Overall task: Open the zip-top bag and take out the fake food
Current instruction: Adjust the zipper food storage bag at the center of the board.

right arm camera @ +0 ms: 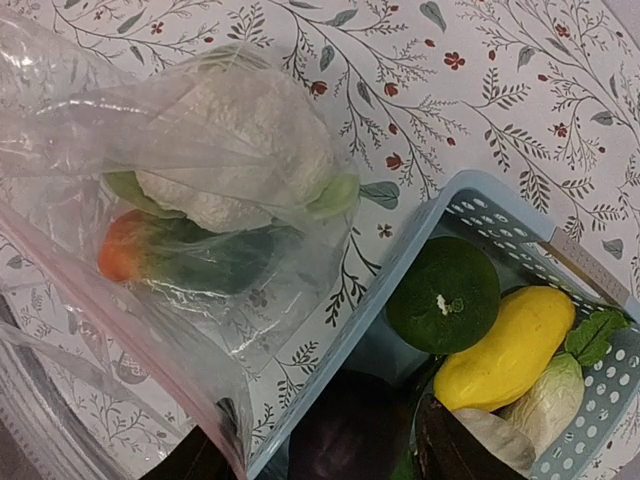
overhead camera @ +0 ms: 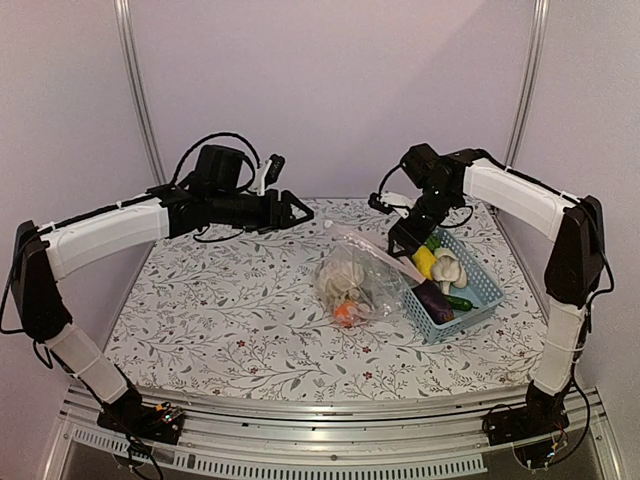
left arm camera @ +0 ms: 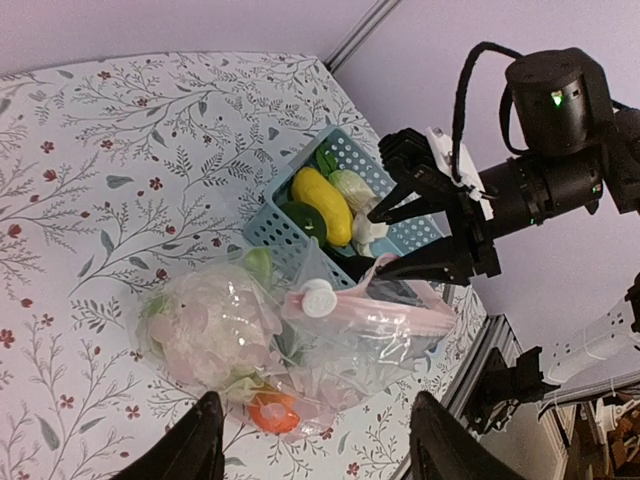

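Observation:
The clear zip-top bag [overhead camera: 355,280] lies mid-table, its pink zip rim [left arm camera: 400,310] lifted toward the basket. It holds a white cauliflower [right arm camera: 240,140], an orange piece [right arm camera: 118,250] and dark green leaves [right arm camera: 215,260]. My right gripper [overhead camera: 405,235] is open over the basket's left edge. The bag's rim drapes over its left finger [right arm camera: 190,462]. My left gripper [overhead camera: 300,212] is open and empty, in the air behind and left of the bag. In the left wrist view [left arm camera: 320,450] it faces the bag from a distance.
The light-blue slotted basket [overhead camera: 482,290] stands right of the bag. It holds a yellow fruit [right arm camera: 505,345], a round dark green fruit [right arm camera: 443,295], a purple eggplant [right arm camera: 350,430], a leafy piece [right arm camera: 545,395] and a small green vegetable [overhead camera: 460,302]. The table's metal front edge [overhead camera: 330,410] is near.

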You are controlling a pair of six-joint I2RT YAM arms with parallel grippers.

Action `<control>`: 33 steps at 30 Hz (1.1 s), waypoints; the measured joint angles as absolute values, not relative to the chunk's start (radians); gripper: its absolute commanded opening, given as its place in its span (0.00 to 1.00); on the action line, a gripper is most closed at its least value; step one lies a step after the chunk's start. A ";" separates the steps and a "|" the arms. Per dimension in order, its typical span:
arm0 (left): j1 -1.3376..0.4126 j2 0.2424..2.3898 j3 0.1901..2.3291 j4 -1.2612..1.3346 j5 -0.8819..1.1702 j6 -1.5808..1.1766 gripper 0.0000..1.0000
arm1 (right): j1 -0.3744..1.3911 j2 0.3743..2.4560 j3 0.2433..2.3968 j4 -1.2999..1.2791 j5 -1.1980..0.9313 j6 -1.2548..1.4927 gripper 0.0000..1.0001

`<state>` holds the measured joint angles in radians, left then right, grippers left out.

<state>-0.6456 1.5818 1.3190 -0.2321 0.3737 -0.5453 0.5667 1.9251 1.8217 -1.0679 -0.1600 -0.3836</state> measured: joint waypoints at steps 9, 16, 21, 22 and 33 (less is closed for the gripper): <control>-0.646 1.510 1.293 -0.317 0.315 -0.486 0.61 | 0.591 1.997 1.998 -1.178 -0.255 -0.413 0.00; -0.643 1.338 1.302 -0.400 0.196 -0.402 0.61 | 0.800 1.985 2.375 -1.129 -0.128 -0.505 0.00; -0.641 1.225 1.288 -0.434 0.109 -0.360 0.66 | 0.932 1.983 2.376 -1.052 -0.021 -0.634 0.00; -0.640 1.197 1.279 -0.436 0.093 -0.352 0.66 | 0.944 2.002 2.376 -1.036 0.000 -0.657 0.00; -0.644 1.159 1.233 -0.488 0.159 -0.386 0.68 | 0.921 2.127 2.346 -0.989 0.042 -0.661 0.06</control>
<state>-0.6441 1.1591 1.2327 -0.4877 0.1585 -0.3859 0.9211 2.1269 2.3455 -0.9894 0.0422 -0.6609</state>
